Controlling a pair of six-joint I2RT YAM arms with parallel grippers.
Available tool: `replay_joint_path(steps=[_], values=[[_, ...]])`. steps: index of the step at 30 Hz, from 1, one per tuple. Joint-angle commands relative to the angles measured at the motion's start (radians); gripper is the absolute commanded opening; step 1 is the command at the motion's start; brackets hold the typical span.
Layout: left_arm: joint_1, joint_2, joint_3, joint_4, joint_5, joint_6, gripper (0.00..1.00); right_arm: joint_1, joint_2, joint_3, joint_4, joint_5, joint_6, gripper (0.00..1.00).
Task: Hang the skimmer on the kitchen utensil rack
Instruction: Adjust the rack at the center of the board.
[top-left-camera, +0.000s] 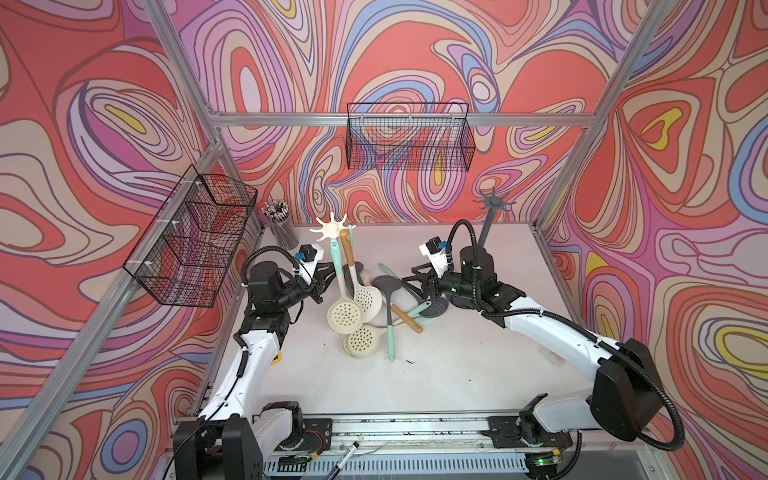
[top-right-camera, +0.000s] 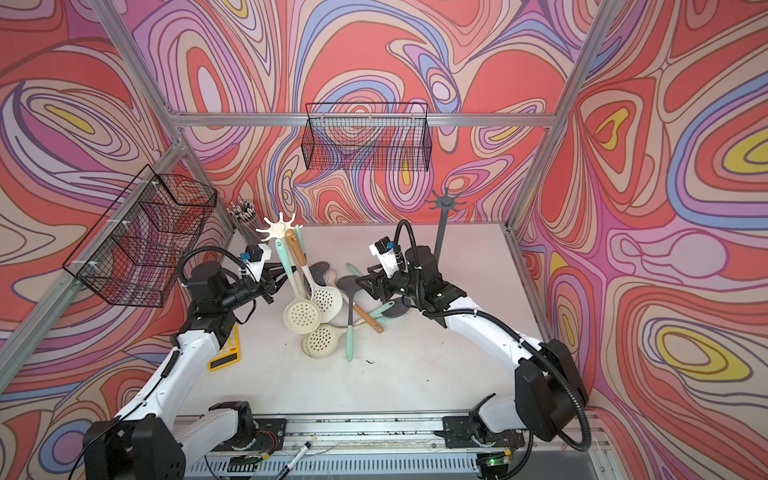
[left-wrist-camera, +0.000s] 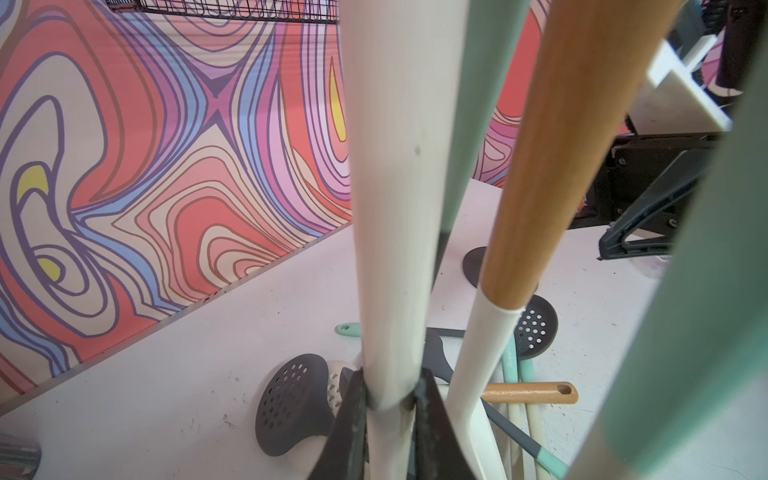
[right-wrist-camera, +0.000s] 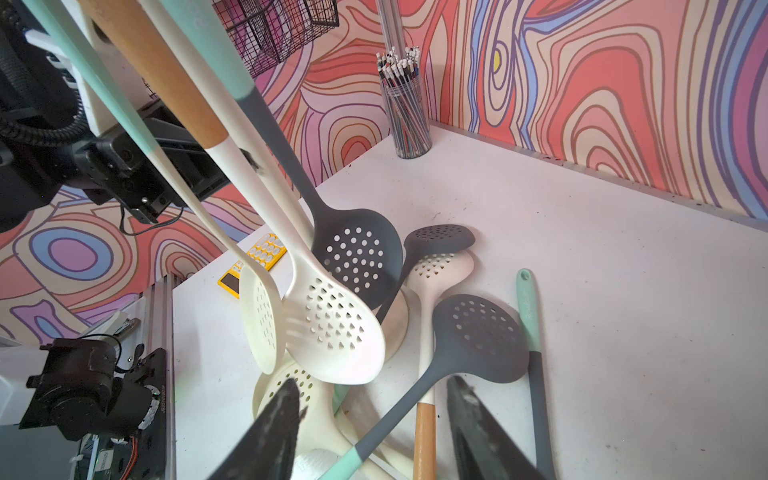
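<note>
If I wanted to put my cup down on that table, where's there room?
The table is barest at the front middle, between the skimmer pile and the front rail. A narrower strip lies at the back, between the cream rack and the dark rack. The centre is crowded with overlapping skimmers.

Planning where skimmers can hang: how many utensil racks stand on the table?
2. A white rack, skimmers hanging from it, at the back left; a dark rack, bare, at the back right. None seems hidden.
</note>
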Motion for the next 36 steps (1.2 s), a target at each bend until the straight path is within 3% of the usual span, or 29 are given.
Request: replay_joint_path(steps=[1, 20, 36], values=[[-0.01, -0.02, -0.009, -0.013, -0.127, -0.01, 0.0, -0.003, -0.027, -0.019, 0.032, 0.028, 0.018, 0.57], [-0.103, -0.132, -0.073, 0.007, -0.497, -0.138, 0.0, -0.004, -0.058, -0.053, 0.062, 0.065, 0.054, 0.57], [-0.322, -0.097, -0.034, -0.016, -0.998, -0.147, 0.0, -0.004, -0.072, -0.076, 0.074, 0.087, 0.061, 0.57]])
